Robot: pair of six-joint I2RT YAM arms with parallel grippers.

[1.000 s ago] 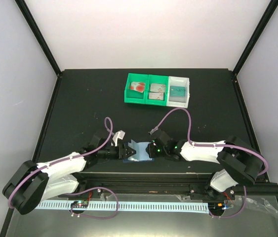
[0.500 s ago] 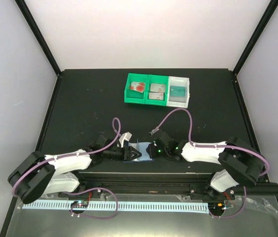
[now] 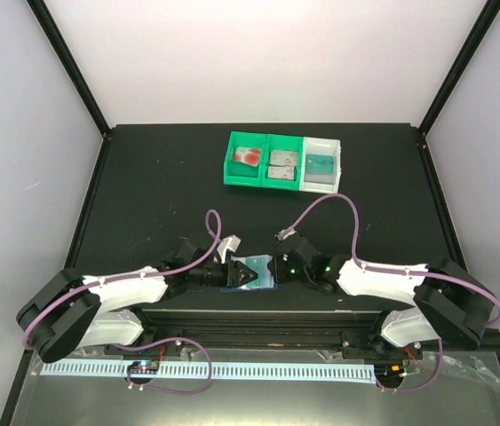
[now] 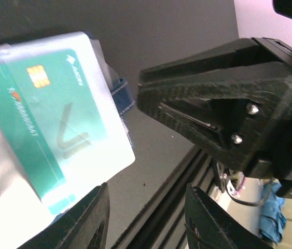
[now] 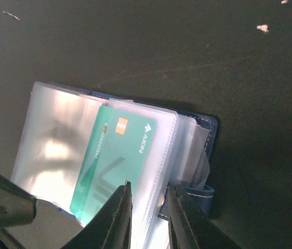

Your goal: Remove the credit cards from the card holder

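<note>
Showing chip (image 5: 121, 124) on teal card (image 5: 115, 166) in card holder (image 5: 57, 145): wrists | trays (image 3: 230, 164): overhead

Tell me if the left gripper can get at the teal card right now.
Probably yes: the left gripper stands open at the end of the teal card, nothing between them, while the right gripper holds nothing.
</note>
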